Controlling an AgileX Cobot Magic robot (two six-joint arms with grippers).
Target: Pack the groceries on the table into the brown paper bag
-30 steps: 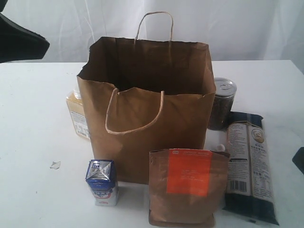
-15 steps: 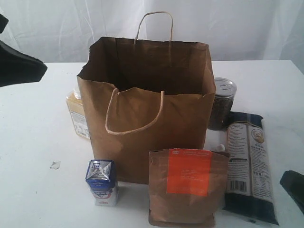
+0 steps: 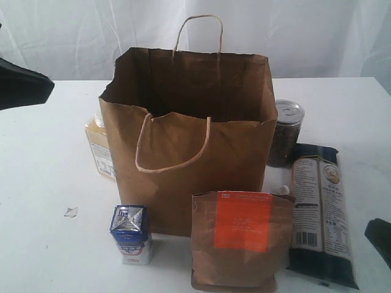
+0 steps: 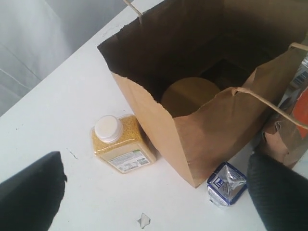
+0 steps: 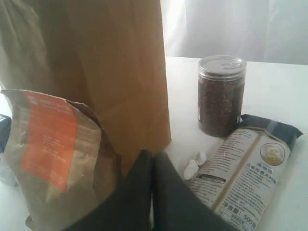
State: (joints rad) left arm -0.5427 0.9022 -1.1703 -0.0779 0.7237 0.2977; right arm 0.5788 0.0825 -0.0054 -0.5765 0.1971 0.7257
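While the round jar (image 4: 187, 94) sits inside the crinkly paper bag (image 3: 183, 165), five things wait on the table (image 3: 43, 177); the left gripper (image 4: 154, 168) hangs wide open above the squarish plastic bottle (image 4: 120, 144) beside the bag; next it should drop and pinch it; the right gripper (image 5: 153, 161) is squeezed shut, empty.

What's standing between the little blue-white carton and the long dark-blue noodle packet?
The brown pouch with orange label stands there, in front of the brown paper bag; the exterior view shows it.
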